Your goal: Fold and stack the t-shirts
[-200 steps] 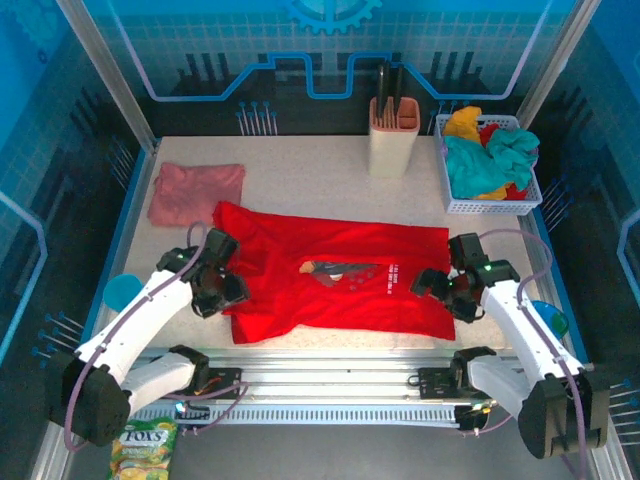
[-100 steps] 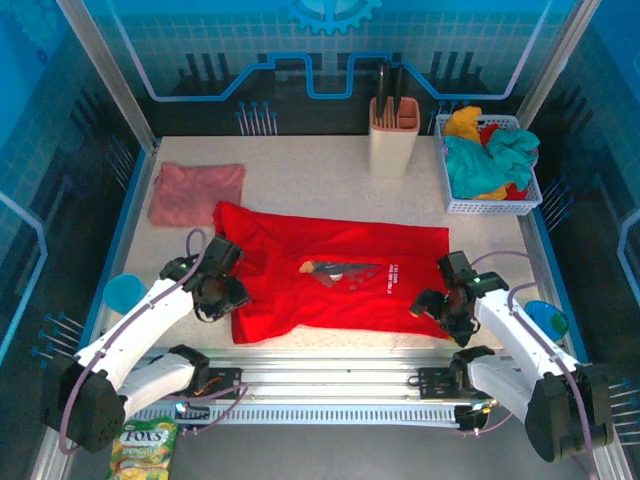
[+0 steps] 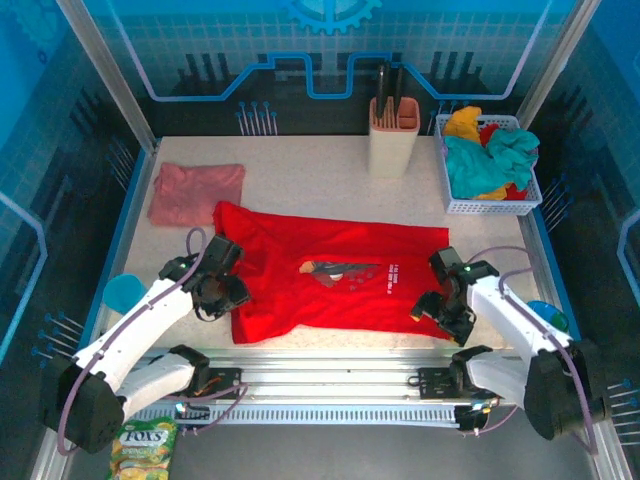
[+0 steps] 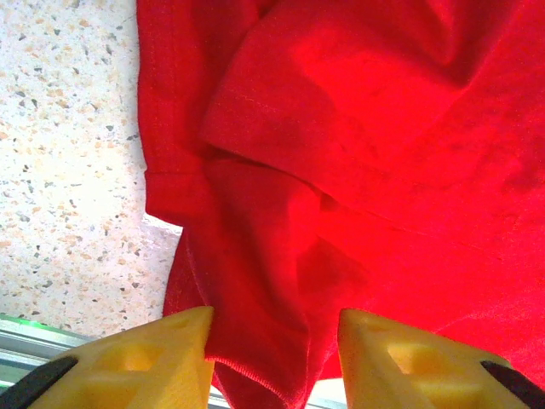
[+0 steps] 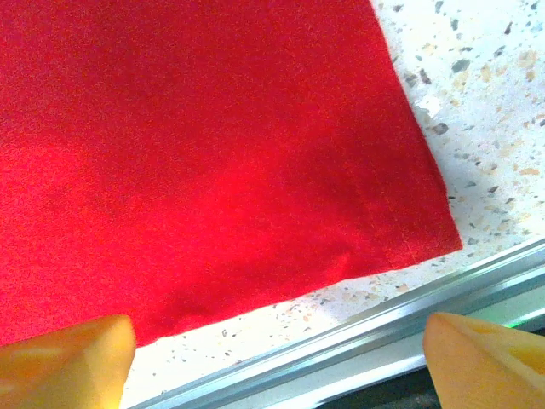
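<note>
Red t-shirt lies flat, long axis left-right, hem rightward.

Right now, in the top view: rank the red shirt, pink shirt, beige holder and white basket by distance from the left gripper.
1. Red shirt, directly under the left gripper.
2. Pink shirt, back left.
3. Beige holder, back centre.
4. White basket, back right.

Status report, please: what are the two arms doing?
Left gripper, right gripper open at near corners of red t-shirt, spread unfolded. Pink t-shirt folded, far left.
</note>
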Tool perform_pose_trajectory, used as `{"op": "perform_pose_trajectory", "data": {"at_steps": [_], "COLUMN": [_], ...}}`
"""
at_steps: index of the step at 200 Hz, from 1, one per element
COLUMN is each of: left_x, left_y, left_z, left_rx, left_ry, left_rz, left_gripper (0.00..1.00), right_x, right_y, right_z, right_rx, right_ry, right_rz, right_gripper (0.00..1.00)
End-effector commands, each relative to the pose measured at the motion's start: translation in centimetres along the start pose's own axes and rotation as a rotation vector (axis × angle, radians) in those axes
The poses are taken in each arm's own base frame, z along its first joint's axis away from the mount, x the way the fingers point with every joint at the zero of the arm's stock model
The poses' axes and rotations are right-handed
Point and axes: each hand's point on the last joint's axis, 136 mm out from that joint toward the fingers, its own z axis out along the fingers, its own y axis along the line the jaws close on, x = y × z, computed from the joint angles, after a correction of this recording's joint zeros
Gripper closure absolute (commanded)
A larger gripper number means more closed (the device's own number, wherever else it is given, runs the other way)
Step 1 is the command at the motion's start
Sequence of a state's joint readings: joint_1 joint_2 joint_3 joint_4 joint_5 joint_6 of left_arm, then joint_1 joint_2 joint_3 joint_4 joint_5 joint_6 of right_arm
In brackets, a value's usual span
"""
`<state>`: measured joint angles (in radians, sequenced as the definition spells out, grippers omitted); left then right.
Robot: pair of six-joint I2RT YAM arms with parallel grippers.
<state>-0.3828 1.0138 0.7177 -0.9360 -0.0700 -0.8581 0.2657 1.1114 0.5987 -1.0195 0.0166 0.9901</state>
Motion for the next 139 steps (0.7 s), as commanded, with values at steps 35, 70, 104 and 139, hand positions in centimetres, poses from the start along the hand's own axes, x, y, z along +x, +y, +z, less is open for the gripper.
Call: {"op": "perform_pose_trajectory", "data": {"at_steps": [35, 70, 104, 139], "left_x": [-0.2, -0.1, -0.3, -0.5], "left_y": [-0.8, -1.0, -1.6, -1.7], "left_z": [-0.9, -0.7, -1.0, -1.4], "left_rx": [0.036, 0.042, 0.050, 0.056], "left_ry": [-0.013, -0.007, 0.000, -0.013], "left_rz": [0.030, 0.028, 0.040, 0.051], "left_gripper": [0.61, 0.64, 0.65, 0.65], "right_x": [0.1, 0.3, 0.7, 0.8], "right_y": [-0.4, -0.2, 0.5, 1.4], "right_z": [0.4, 0.5, 0.6, 0.8], "right_rx": [0.080, 0.065, 0.096, 0.125], "right_ry": [-0.010, -0.008, 0.013, 0.032], "right_rz": [0.049, 0.049, 0.015, 0.006], "right_gripper": [0.23, 0.27, 0.27, 0.27]}}
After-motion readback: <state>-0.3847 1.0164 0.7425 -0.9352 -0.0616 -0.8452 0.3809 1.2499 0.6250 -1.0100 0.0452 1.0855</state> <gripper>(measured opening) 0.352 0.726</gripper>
